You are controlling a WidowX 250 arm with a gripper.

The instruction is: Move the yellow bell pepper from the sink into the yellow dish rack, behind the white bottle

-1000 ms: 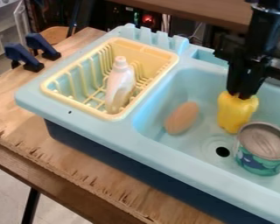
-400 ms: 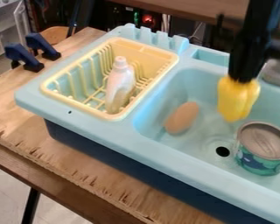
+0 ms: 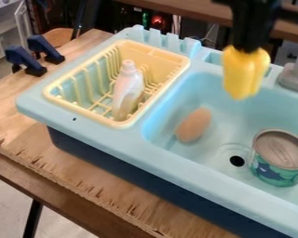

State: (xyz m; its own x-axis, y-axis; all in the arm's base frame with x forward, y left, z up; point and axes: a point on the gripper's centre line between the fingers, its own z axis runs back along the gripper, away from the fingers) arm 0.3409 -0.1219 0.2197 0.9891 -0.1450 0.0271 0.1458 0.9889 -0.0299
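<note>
As a pair of dark blue clamps (image 3: 44, 49) lines the far left edge of a light brown wooden tabletop (image 3: 17, 114), a light blue plastic toy sink (image 3: 176, 162) with a dark blue base occupies the wood to their right. At the sink's left end, a pale yellow plastic dish rack (image 3: 83, 113) presents its raised rim and upright prongs, with a white, bottle-shaped container (image 3: 128, 90) leaning inside. The sink's raised divider runs between rack and basin, its far edge bordered by upright light blue tabs (image 3: 170, 41).

Right of the divider, a tan, egg-shaped object (image 3: 193, 125) lies on the basin floor, near the left wall and left of the round black drain hole (image 3: 237, 161). Above the basin's far side hangs the black two-finger gripper (image 3: 250, 49), its fingers closed around the upper end of a smooth yellow, lobed object (image 3: 241, 74), held upright and well apart from the basin floor. Below and to the right, a grey-topped can with a blue-green label (image 3: 280, 158) stands upright beside the drain. Farther back at right, a grey faucet (image 3: 295, 76) rises from the sink's rear ledge.
</note>
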